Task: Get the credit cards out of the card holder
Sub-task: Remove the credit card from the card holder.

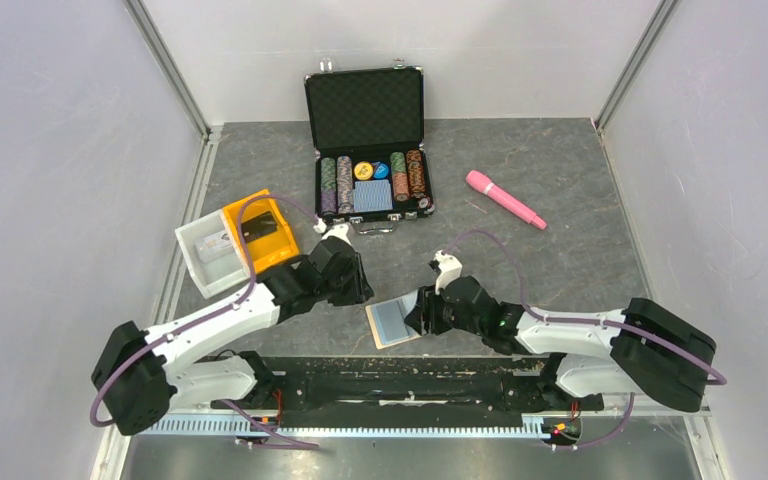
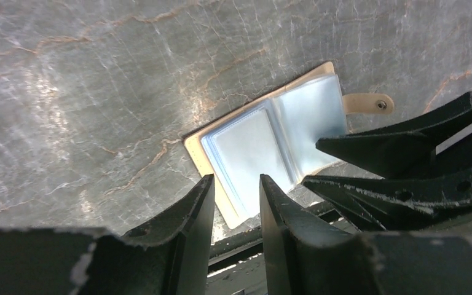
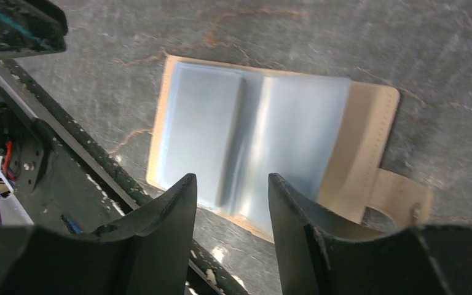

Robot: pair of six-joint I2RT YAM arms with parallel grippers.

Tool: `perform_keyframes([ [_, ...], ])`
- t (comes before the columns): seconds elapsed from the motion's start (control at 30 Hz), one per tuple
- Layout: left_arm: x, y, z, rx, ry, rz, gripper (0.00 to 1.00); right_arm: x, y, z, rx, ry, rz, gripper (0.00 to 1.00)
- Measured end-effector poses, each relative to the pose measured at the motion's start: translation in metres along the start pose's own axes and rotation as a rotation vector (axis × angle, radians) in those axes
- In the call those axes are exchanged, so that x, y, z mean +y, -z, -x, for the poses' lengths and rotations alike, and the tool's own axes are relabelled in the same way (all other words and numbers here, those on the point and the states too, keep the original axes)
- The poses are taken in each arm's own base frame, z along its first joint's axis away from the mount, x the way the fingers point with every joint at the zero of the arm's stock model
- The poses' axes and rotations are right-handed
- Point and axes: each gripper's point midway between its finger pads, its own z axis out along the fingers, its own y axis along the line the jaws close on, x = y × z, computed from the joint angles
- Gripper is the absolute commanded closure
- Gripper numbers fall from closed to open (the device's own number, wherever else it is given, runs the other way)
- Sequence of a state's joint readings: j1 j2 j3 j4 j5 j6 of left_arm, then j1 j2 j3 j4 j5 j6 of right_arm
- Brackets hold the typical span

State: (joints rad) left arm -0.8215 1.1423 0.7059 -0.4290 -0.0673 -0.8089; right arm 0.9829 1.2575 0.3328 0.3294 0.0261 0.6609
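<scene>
The card holder [image 1: 390,322] lies open and flat near the table's front edge, a tan bifold [image 2: 264,147] with blue-grey clear sleeves [image 3: 252,135] and a small snap tab [image 3: 402,198]. I cannot make out any credit cards apart from the sleeves. My left gripper [image 1: 360,292] hovers just left of it, open [image 2: 236,181], with nothing between its fingers. My right gripper [image 1: 420,312] stands over the holder's right edge, also open [image 3: 232,181] and empty. Its black fingers [image 2: 393,144] reach over the holder's right half in the left wrist view.
An open black poker-chip case [image 1: 368,150] stands at the back centre. A pink cylindrical object [image 1: 505,198] lies to its right. A yellow bin [image 1: 260,230] and a white bin [image 1: 208,255] sit at the left. The black base rail [image 1: 390,372] runs just in front of the holder.
</scene>
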Motion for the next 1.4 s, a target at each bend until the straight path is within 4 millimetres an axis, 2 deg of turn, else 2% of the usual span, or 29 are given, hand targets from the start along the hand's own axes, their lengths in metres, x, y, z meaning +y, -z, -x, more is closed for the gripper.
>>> perform_keyframes([
  [0.17, 0.01, 0.015, 0.011, -0.074, -0.003, 0.037, 0.59, 0.02, -0.004, 0.014, -0.021, 0.045, -0.007, 0.42],
  [0.37, 0.024, 0.04, 0.025, -0.195, 0.01, 0.054, 0.57, 0.033, -0.015, 0.025, -0.025, 0.102, -0.057, 0.38],
  [0.57, 0.031, 0.058, 0.032, -0.272, 0.019, 0.04, 0.56, 0.038, -0.028, 0.018, 0.014, 0.155, -0.109, 0.32],
  [0.9, 0.043, 0.07, 0.03, -0.306, 0.012, 0.056, 0.56, 0.04, -0.049, 0.006, 0.074, 0.248, -0.207, 0.3],
  [1.03, 0.045, 0.074, 0.032, -0.325, 0.005, 0.058, 0.56, 0.04, -0.054, 0.004, 0.089, 0.286, -0.25, 0.33],
  [1.3, 0.049, 0.075, 0.03, -0.317, -0.02, 0.073, 0.55, 0.034, -0.055, 0.004, 0.09, 0.319, -0.293, 0.48],
  [1.4, 0.05, 0.075, 0.029, -0.315, -0.021, 0.075, 0.55, 0.033, -0.055, 0.004, 0.089, 0.321, -0.297, 0.5],
])
